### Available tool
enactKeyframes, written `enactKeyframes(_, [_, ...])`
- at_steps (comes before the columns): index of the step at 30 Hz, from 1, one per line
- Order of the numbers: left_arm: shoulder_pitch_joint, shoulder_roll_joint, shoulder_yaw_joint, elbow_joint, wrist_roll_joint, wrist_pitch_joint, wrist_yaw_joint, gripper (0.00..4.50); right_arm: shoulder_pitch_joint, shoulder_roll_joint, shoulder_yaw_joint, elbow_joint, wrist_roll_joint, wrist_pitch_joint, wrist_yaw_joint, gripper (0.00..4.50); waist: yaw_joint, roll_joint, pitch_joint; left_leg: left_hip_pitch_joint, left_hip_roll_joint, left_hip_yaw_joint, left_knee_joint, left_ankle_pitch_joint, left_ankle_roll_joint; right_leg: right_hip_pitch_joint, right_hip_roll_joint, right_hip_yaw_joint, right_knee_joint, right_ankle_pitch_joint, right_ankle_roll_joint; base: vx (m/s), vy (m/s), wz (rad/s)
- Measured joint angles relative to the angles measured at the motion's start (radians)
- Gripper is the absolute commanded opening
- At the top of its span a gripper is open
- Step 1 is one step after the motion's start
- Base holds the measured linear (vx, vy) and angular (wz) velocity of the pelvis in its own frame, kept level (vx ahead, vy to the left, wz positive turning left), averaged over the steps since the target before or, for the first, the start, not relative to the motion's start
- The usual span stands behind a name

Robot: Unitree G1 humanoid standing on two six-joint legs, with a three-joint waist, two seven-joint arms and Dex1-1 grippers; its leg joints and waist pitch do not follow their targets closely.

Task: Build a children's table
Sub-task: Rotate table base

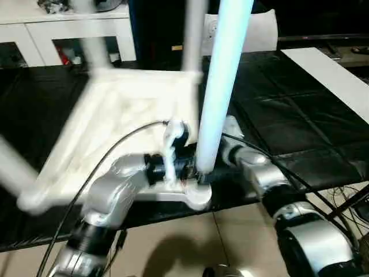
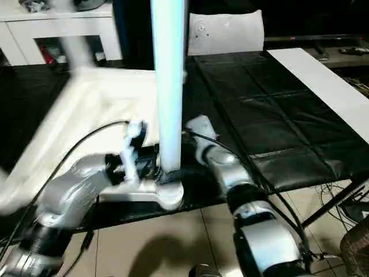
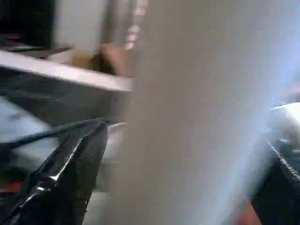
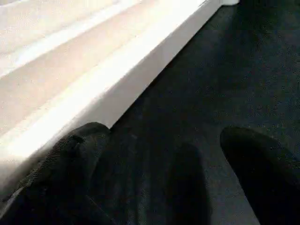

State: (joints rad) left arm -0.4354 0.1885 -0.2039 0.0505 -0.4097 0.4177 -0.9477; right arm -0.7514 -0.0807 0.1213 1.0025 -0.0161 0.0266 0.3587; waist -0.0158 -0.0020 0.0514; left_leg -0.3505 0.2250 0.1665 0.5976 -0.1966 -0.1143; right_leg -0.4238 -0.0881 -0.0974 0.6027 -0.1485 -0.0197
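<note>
The children's table lies upside down on the black mat, its white top (image 1: 127, 109) showing the ribbed underside. Legs stand up from its corner sockets. The near right leg (image 1: 222, 86) rises from the corner socket (image 1: 199, 196) closest to me. My left gripper (image 3: 187, 140) is open around the base of this leg. Its black fingers (image 3: 70, 178) flank the tube, with a gap showing on one side. My right gripper (image 4: 164, 140) is open and holds nothing. It hovers low over the mat (image 4: 225, 70), beside the top's white edge (image 4: 117, 89).
A flat white panel (image 1: 248, 32) with a small round mark leans at the back. A long white strip (image 1: 328, 75) lies on the mat at the right. White cabinets (image 1: 57, 29) stand at the back left. Cables (image 1: 340, 196) hang off the mat's near right edge above the tiled floor.
</note>
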Motion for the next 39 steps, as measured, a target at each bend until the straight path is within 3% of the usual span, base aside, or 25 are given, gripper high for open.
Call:
enactKeyframes(5, [-0.057, 0.02, 0.015, 0.101, 0.094, -0.119, 0.081, 4.43, -0.013, -0.002, -0.007, 0.033, -0.002, -0.01, -0.064, 4.5, 0.006, 0.0, 0.0, 0.0, 0.0, 0.0, 0.0, 0.0, 0.0, 0.0, -0.001, 0.0, 0.0, 0.001, -0.002, 0.0, 0.0, 0.0])
enactKeyframes(8, [-0.052, 0.043, 0.035, 0.104, 0.099, -0.121, 0.082, 4.43, -0.002, -0.052, -0.048, 0.033, 0.003, -0.018, -0.089, 4.5, 0.016, 0.0, 0.0, 0.0, 0.0, 0.0, 0.0, 0.0, 0.0, 0.0, -0.001, 0.0, 0.0, 0.002, -0.004, 0.0, 0.0, 0.0])
enactKeyframes(13, [-0.013, 0.085, 0.049, 0.067, 0.109, -0.122, 0.081, 4.43, 0.066, -0.112, -0.095, 0.008, 0.025, -0.024, -0.069, 4.5, 0.017, 0.001, 0.0, 0.001, 0.0, 0.0, 0.0, 0.0, 0.0, 0.0, 0.0, 0.0, 0.001, 0.002, -0.004, 0.0, 0.0, 0.0])
enactKeyframes(17, [0.065, 0.186, 0.028, 0.055, 0.127, -0.124, 0.018, 4.43, 0.179, -0.167, -0.113, -0.149, 0.079, -0.023, 0.073, 4.5, 0.019, 0.002, 0.0, 0.0, 0.0, 0.0, 0.0, 0.0, 0.0, -0.001, 0.0, 0.0, 0.001, 0.0, 0.0, 0.0, 0.0, 0.0])
enactKeyframes(18, [0.076, 0.202, 0.027, 0.059, 0.132, -0.121, 0.006, 4.17, 0.189, -0.176, -0.114, -0.176, 0.087, -0.022, 0.095, 4.5, 0.019, 0.002, 0.0, 0.0, 0.0, 0.0, 0.001, 0.0, 0.0, -0.001, 0.0, 0.0, 0.001, 0.0, 0.0, 0.0, 0.0, 0.0])
enactKeyframes(22, [0.067, 0.282, -0.04, 0.159, 0.232, -0.184, -0.044, 3.89, 0.242, -0.212, -0.109, -0.343, 0.113, -0.009, 0.196, 4.5, 0.023, 0.005, 0.0, 0.002, 0.0, 0.0, 0.001, 0.0, 0.0, 0.001, 0.0, 0.001, 0.001, 0.0, 0.0, 0.0, 0.0, 0.0])
enactKeyframes(25, [0.062, 0.324, -0.051, 0.223, 0.248, -0.209, -0.109, 3.64, 0.309, -0.268, -0.104, -0.459, 0.143, 0.019, 0.279, 4.5, 0.032, 0.005, 0.001, 0.001, 0.0, -0.001, 0.001, 0.0, 0.0, 0.002, 0.0, 0.0, 0.0, 0.0, 0.001, 0.0, 0.0, 0.0])
enactKeyframes(28, [0.025, 0.344, -0.077, 0.258, 0.26, -0.239, -0.168, 3.3, 0.371, -0.304, -0.07, -0.572, 0.164, 0.036, 0.368, 4.5, 0.046, 0.006, 0.001, 0.002, 0.0, 0.0, 0.0, 0.0, 0.001, 0.003, 0.0, 0.0, -0.002, 0.0, 0.0, 0.0, 0.0, 0.0])
enactKeyframes(32, [-0.008, 0.341, -0.091, 0.288, 0.278, -0.277, -0.19, 3.1, 0.4, -0.311, -0.048, -0.647, 0.178, 0.048, 0.417, 4.5, 0.047, 0.008, 0.001, 0.002, 0.0, 0.0, 0.0, 0.0, 0.0, 0.004, 0.0, 0.0, -0.002, 0.0, 0.0, 0.0, 0.0, 0.0])
enactKeyframes(39, [-0.046, 0.323, -0.101, 0.376, 0.29, -0.298, -0.23, 2.47, 0.476, -0.362, -0.018, -0.84, 0.266, 0.161, 0.557, 4.5, 0.05, 0.01, 0.001, 0.002, -0.001, -0.001, 0.0, 0.0, 0.001, 0.005, -0.001, 0.0, -0.003, 0.0, 0.001, 0.0, 0.0, 0.0])
